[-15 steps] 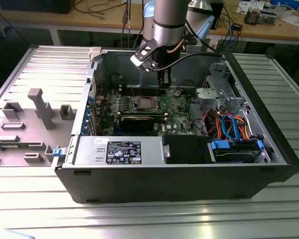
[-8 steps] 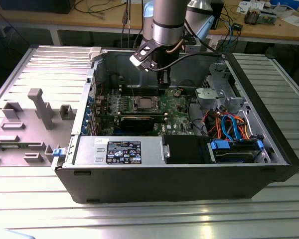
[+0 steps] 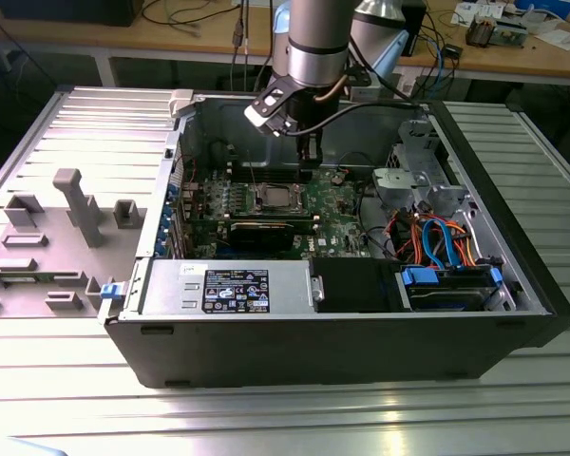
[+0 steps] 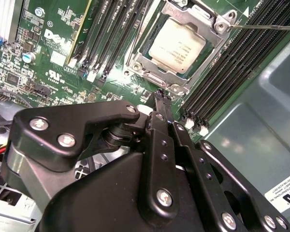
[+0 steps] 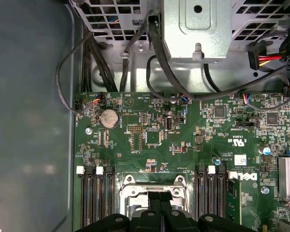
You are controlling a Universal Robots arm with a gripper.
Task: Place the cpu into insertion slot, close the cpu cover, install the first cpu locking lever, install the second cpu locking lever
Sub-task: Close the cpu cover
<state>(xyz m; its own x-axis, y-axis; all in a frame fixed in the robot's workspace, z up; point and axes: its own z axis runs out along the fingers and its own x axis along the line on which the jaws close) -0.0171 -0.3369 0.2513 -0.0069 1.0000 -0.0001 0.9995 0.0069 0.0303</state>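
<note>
Cpu (image 4: 176, 46) sits seated in the slot (image 5: 128, 195) on the green board (image 5: 183, 140), inside the open case (image 3: 313, 342) standing mid-counter (image 3: 285, 418); the cover (image 4: 152, 70) lies flat around it. Pincer (image 4: 162, 99) hovers just beside the cover's corner, fingers closed together with nothing seen between them. A thin lever (image 4: 266, 27) runs off another cover corner across the black memory slots (image 4: 232, 72).
</note>
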